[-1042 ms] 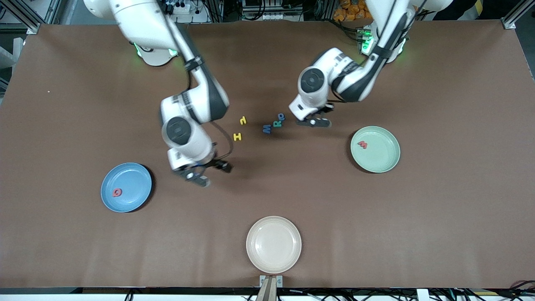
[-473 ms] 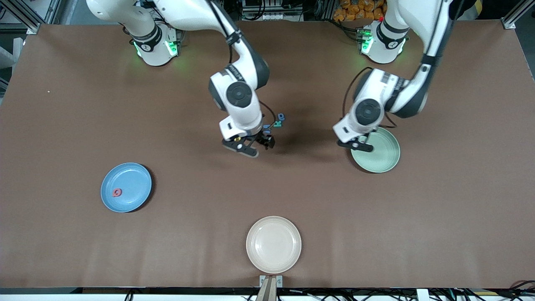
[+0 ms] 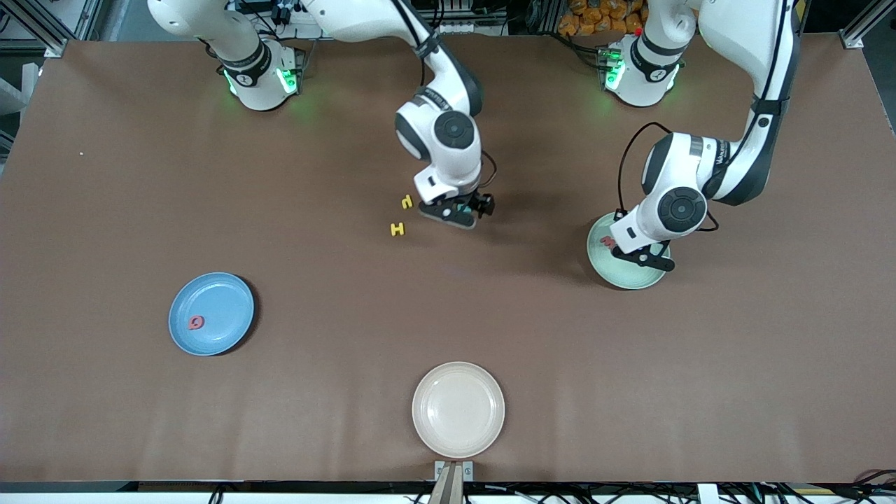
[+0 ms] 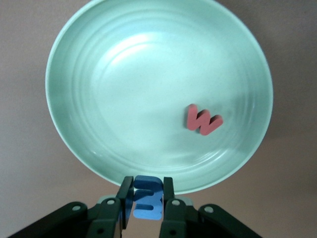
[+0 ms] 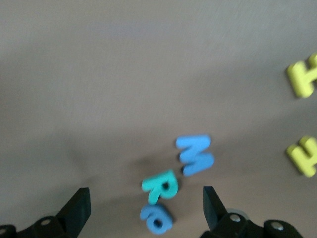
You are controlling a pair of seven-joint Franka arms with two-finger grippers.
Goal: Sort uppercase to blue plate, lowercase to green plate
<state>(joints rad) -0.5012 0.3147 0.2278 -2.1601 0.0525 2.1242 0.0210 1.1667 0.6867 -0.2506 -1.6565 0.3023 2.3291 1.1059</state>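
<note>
Left gripper (image 4: pixel 143 210): over the rim of the green plate (image 4: pixel 84 148); fingers (image 4: pixel 167 208) pinched on a small blue letter (image 4: pixel 147 197), which hangs above the plate's edge
Green plate: toward the left arm's end of the table; a red w (image 4: pixel 202 120) lies flat inside it, apart from the rim
Right gripper (image 5: pixel 146 210): spread wide with nothing in it; over the cluster of letters in the middle of the table
Cluster: blue M (image 5: pixel 195 154), teal R (image 5: pixel 161 186) close to it, round blue letter (image 5: pixel 156 219) just beside the R; all flat on the table
Yellow letters: the H (image 3: pixel 397 229) nearer the front camera, the smaller one (image 3: pixel 407 202) farther; both beside the right gripper, toward the right arm's end
Blue plate (image 3: pixel 224 294): toward the right arm's end, well apart from the cluster; a red Q (image 3: pixel 197 323) lies in it
Cream plate (image 3: pixel 458 409): nearest the front camera
</note>
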